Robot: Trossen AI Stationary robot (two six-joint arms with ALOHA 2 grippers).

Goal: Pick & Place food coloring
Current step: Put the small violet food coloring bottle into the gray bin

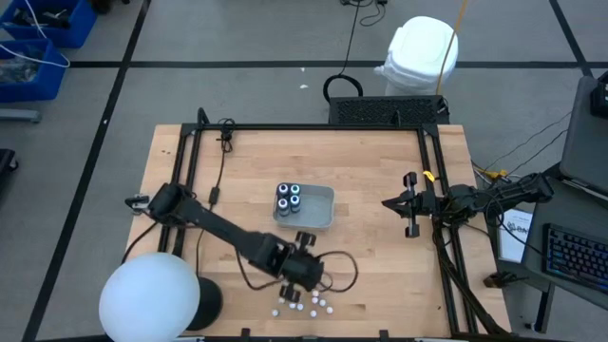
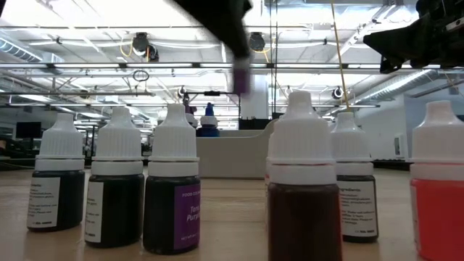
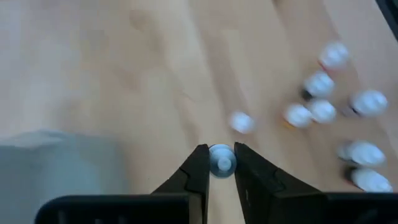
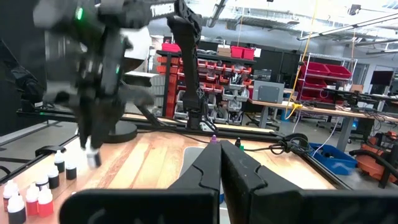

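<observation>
My left gripper [image 3: 222, 165] is near the table's front edge [image 1: 302, 285], shut on one small food coloring bottle [image 3: 221, 160] with a white cap. It hangs above the loose bottles. Several more bottles [image 1: 313, 304] stand upright on the wood below it; in the low view they form a row [image 2: 174, 181]. A grey tray [image 1: 323, 217] at mid-table has four bottles [image 1: 288, 197] standing in its left end. My right gripper [image 1: 389, 202] waits shut at the table's right side, touching nothing. My left gripper pinches the bottle's top [image 3: 221, 155] between its two fingers [image 3: 200, 171], one on each side. The fingers slant down from above. The bottle hangs below them [image 2: 239, 78], lifted clear of the table and of the other bottles.
A big white globe on a dark stand [image 1: 150, 296] sits at the near left corner. A black cable [image 1: 334, 271] loops in the air beside my left gripper. Black rails [image 1: 313, 127] run along the table's far, left and right sides.
</observation>
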